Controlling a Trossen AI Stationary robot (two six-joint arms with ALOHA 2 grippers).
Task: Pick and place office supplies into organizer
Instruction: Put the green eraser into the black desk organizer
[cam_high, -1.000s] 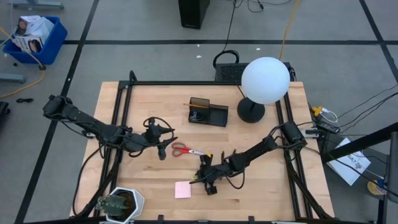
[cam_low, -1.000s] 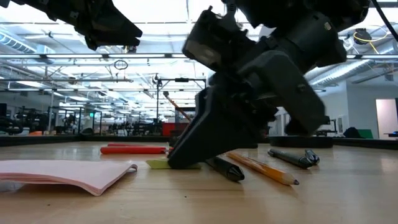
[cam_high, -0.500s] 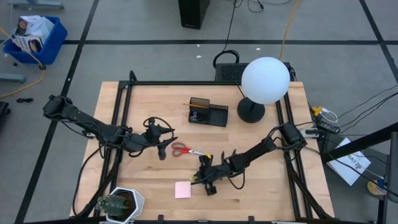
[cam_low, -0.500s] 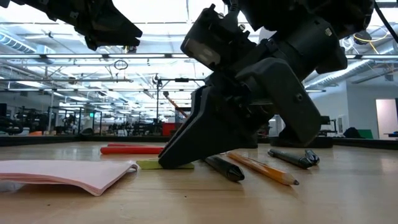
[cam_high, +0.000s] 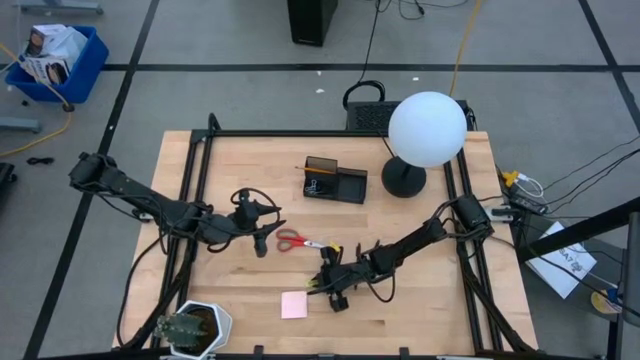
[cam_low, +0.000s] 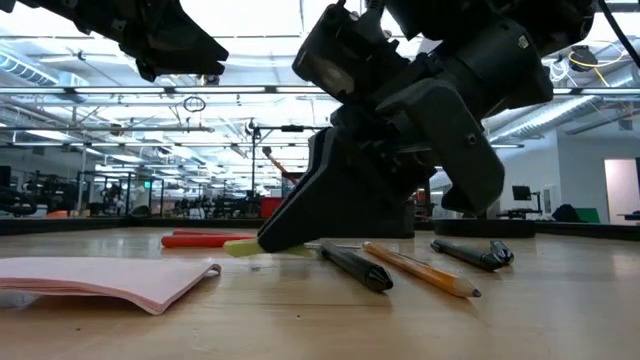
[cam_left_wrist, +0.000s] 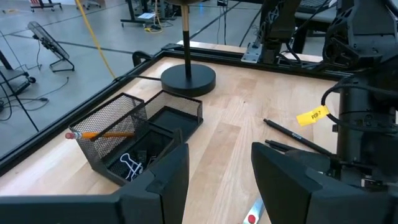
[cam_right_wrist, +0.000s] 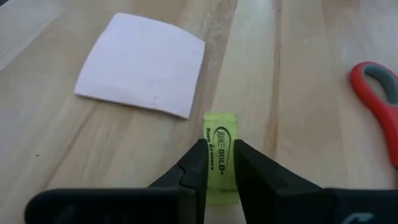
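My right gripper is low over the table's near middle, shut on a small yellow-green printed piece. The pink sticky-note pad lies flat just left of it. The red-handled scissors lie beyond. A black pen, an orange pencil and another dark pen lie under the right arm. My left gripper hangs open above the table, left of the scissors. The black mesh organizer stands at the far middle, with an orange pencil and clips inside. My right gripper pinches the yellow-green piece between its two fingers, holding it by its sides at the end nearest the wrist. The fingers slant down from the table's right and lie along the piece. The piece pokes out past the fingertips, roughly level, just off the table.
A lamp with a round black base and a white globe stands right of the organizer. A potted plant sits at the near left corner. A black frame rail runs along the table's far edge.
My right gripper, still shut on the yellow-green piece, has drawn it a little toward the table's left and raised it. The piece lay on the table a second ago and now hangs just above it. The left arm has kept still.
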